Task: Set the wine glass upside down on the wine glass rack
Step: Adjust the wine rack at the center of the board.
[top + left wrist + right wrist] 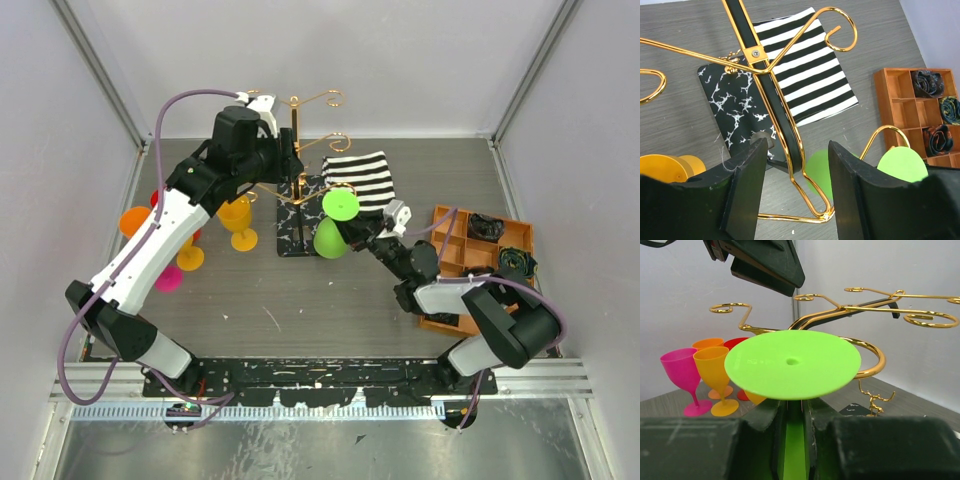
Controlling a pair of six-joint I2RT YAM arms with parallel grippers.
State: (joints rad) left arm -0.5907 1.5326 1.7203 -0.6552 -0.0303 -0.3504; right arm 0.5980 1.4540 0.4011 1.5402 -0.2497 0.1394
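Looking down from the top camera, I have the wine glass rack [293,232] standing mid-table toward the back wall, its marbled base just beside the striped cloth [362,178]. Open tabletop lies in front of the base. A cluster of coloured glasses [237,213] crowds the rack's left side, and the wooden tray [450,245] sits well off to the right near the side wall. The left gripper [288,165] is up at the rack's post among the scroll arms. The right gripper [350,226] holds the green wine glass [340,203] upside down just right of the base, foot uppermost and bowl below. From the left wrist, my left gripper [797,145] has its jaws parted on either side of the black-and-gold post, with a gap on each side, so it clasps nothing. The wine glass [902,162] shows past the right finger, close to a lower curled arm. From the right wrist, the right gripper [795,415] is clenched on the glass's stem, and the flat foot [792,363] sits level across the middle of view. One curled arm of the rack [872,357] runs just behind the foot's right edge; I cannot tell whether they touch. The left gripper [765,262] is off to the left at the post, leaving open space above the foot.
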